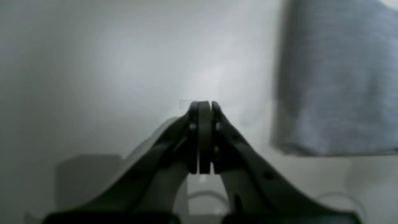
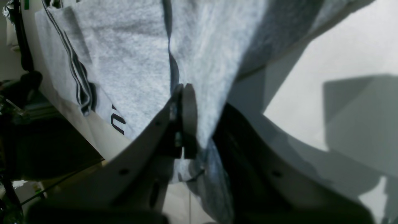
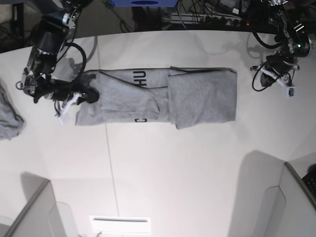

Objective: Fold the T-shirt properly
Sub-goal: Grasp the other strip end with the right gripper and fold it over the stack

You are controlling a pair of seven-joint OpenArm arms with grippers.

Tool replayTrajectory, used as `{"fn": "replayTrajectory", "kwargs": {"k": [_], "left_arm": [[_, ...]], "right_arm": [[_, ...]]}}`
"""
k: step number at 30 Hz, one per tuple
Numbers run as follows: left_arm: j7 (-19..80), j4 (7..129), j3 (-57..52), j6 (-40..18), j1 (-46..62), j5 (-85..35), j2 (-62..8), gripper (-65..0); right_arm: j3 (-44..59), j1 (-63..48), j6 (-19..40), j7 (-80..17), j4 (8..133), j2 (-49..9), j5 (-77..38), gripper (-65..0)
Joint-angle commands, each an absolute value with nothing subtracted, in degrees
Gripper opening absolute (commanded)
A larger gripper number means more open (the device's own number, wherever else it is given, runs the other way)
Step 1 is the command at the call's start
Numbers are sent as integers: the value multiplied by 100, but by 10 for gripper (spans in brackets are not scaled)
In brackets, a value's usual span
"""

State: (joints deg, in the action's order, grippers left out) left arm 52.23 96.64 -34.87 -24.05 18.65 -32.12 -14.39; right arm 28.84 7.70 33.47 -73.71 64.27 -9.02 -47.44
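Observation:
The heather-grey T-shirt point(image 3: 197, 96) lies on the white table as a long folded band, with black lettering point(image 3: 139, 79) showing near its middle. My right gripper point(image 3: 91, 94) sits at the band's left end. In the right wrist view it point(image 2: 206, 99) is shut on the T-shirt point(image 2: 136, 62), and the cloth draws to a taut point between its fingers. My left gripper point(image 3: 270, 70) is off the shirt's far right end, apart from it. In the left wrist view it point(image 1: 204, 104) is shut with nothing between its pads, and the T-shirt's edge point(image 1: 335, 77) lies to its right.
A smaller grey cloth lump point(image 3: 9, 116) lies at the table's left edge. Grey bins stand at the front left point(image 3: 34, 212) and front right point(image 3: 296, 197) corners. A white sheet point(image 3: 121, 224) lies at the front edge. Cables run along the back.

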Motion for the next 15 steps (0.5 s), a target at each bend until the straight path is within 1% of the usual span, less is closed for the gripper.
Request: {"fn": "replayTrajectory", "kwargs": {"k": [1, 5, 8, 11, 13, 15], "left_arm": [[5147, 9666, -3354, -2387, 1745, -3099, -1596, -650], [5156, 9270, -2624, -2387, 1305, -2105, -1631, -650], [5165, 9235, -2316, -2396, 1147, -1745, -1613, -650], [5165, 9209, -2009, -2396, 1024, -1745, -1613, -650], [5165, 9209, -1780, -2396, 936, -1710, -1613, -650], [5165, 9200, -1596, -2396, 875, -1710, -1604, -650]], "right_arm": [[2879, 840, 3327, -7354, 6501, -1059, -4585, -650], [2554, 954, 3327, -7275, 6642, -1165, -4585, -650], [2255, 901, 3257, -7204, 7310, -1165, -4585, -650], [2009, 743, 2633, -7178, 8057, -1103, -4593, -650], [1771, 716, 2273, -7204, 8523, -945, -4620, -650], [1534, 681, 2105, -7213, 8892, -866, -4620, -650]]}}
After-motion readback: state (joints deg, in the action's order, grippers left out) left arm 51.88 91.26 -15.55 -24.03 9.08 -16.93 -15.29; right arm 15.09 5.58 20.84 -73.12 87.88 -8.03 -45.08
